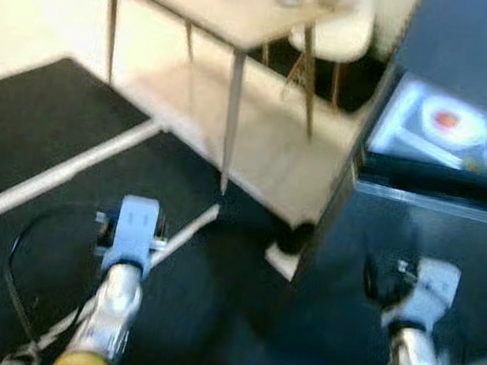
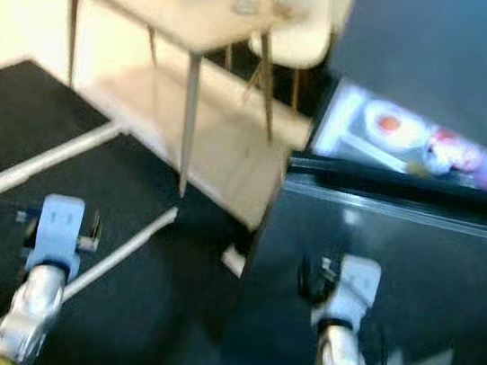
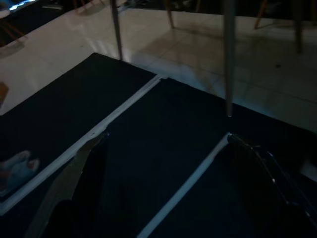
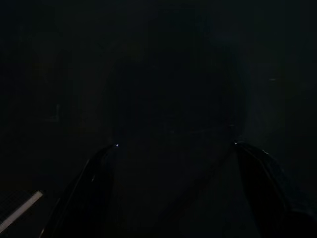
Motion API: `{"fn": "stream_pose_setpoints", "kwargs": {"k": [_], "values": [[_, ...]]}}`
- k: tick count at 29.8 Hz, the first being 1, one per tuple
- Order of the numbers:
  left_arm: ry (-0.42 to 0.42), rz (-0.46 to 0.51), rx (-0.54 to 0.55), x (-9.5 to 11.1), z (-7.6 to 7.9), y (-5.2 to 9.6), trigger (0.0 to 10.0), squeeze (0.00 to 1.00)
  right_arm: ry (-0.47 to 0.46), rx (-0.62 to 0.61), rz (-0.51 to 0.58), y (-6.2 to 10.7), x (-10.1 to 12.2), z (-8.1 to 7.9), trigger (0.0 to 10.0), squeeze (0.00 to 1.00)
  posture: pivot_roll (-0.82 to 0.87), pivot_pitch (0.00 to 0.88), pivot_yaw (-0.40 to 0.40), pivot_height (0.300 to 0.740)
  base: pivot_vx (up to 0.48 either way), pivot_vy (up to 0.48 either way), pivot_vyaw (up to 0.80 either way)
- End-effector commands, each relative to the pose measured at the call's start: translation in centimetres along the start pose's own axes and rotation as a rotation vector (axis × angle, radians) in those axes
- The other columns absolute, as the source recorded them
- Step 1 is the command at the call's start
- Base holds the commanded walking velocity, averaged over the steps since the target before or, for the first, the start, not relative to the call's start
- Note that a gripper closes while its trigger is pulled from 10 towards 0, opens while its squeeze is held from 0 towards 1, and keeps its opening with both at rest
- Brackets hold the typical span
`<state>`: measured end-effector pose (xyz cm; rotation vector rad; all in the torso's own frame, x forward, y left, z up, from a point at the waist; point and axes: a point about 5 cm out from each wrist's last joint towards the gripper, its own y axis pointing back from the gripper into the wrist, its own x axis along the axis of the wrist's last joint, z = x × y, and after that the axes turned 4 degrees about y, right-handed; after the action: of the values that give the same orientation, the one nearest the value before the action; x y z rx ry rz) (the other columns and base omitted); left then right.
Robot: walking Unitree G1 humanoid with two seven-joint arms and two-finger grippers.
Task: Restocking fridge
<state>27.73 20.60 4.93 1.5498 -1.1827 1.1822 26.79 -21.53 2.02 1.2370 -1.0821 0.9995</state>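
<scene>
My two forearms are showing as shiny silver tubes, each ending in a pale blue-grey wrist block. A yellowish band is ringing my left arm (image 1: 108,309) near its base, and a thin black cable is looping beside it. More black cable is curling by my right arm (image 1: 419,352). My long fingers (image 3: 74,188) are looking black and glossy.

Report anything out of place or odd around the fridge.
The dark glossy fridge stands ajar at the top: a lit gap shows a white plate of red food inside. Nothing looks spilled or damaged. Both grippers hang empty, with fingers spread, the left over the black floor mat, the right in front of the fridge.
</scene>
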Motion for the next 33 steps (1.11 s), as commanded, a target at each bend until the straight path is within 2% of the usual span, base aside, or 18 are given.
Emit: {"fn": "stream_pose_setpoints", "kwargs": {"k": [1, 15, 20, 25, 33], "values": [[-0.004, -0.028, -0.001, -0.6, 0.0, 0.3, 10.0, 0.0, -0.005, 0.012, 0.012, -0.3, 0.4, -0.4, 10.0, 0.0, -0.01, 0.059, -0.053, 0.74, 0.461, 0.0, 0.0], [-0.002, -0.03, 0.006, -0.6, -0.2, 0.3, 10.0, 0.0, -0.001, 0.02, 0.018, -0.5, 0.7, -0.6, 10.0, 0.0, 0.0, 0.052, -0.052, 0.74, 0.461, 0.0, 0.0], [0.041, -0.066, 0.067, -0.6, -1.0, -0.3, 10.0, 0.0, -0.001, 0.01, 0.016, -0.4, 0.5, -0.5, 10.0, 0.0, -0.01, 0.048, -0.049, 0.74, 0.461, 0.0, 0.0], [0.038, -0.056, 0.049, -0.3, -1.2, -0.6, 10.0, 0.0, 0.004, -0.003, 0.011, -0.5, 0.5, -0.4, 10.0, 0.0, 0.0, 0.045, -0.047, 0.74, 0.461, 0.0, 0.0], [0.027, -0.073, 0.047, -0.8, -1.2, -0.3, 10.0, 0.0, 0.004, 0.001, 0.008, -0.6, 0.5, -0.5, 10.0, 0.0, 0.0, 0.043, -0.051, 0.74, 0.461, 0.0, 0.0]]}}
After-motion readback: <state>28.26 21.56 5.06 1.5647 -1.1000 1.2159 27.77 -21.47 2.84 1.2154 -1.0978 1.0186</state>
